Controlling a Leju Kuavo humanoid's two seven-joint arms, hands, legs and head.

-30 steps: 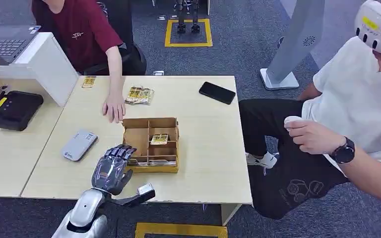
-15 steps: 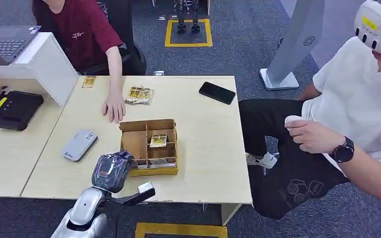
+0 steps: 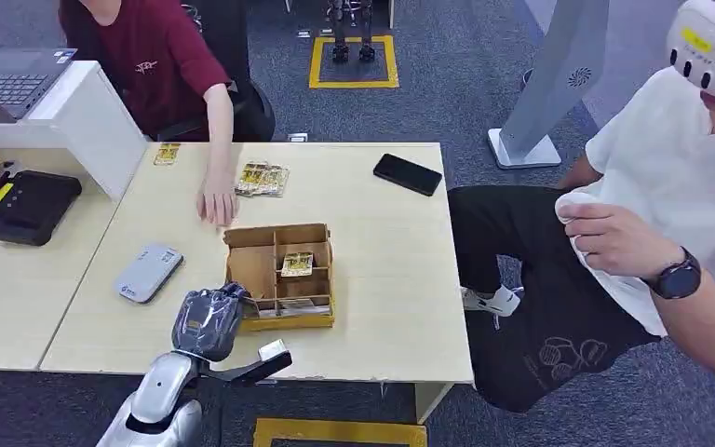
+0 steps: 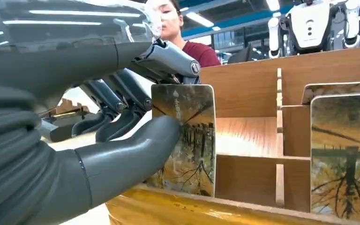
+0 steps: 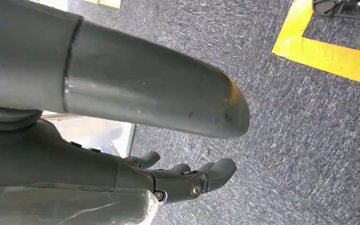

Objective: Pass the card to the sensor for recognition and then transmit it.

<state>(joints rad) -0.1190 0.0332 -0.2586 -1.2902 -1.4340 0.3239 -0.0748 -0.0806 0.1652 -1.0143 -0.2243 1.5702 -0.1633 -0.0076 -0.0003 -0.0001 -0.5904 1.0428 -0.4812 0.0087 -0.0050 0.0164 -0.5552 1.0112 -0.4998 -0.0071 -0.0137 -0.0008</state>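
Pale wood table (image 3: 382, 270) stands on grey carpet, with the divided box (image 3: 279, 275) near its front edge. A second ago my left hand (image 3: 209, 321) lay spread beside the box; now its fingers are curled in at the box's near left corner, and the wrist view shows my thumb and fingers pinching a card (image 4: 187, 140) that stands upright in the front compartment. The box has slid slightly to the left since then. The seated person on the right has lifted a hand (image 3: 614, 237) higher against the white shirt. The other person's hand (image 3: 216, 203) rests flat beyond the box, close to its far left corner. The sensor (image 3: 149, 272) lies well left of the box, with bare tabletop between them. Loose cards (image 3: 261, 177) and a phone (image 3: 408, 173) lie farther back. My right hand (image 5: 187, 180) hangs over the carpet, fingers loosely apart, holding nothing.
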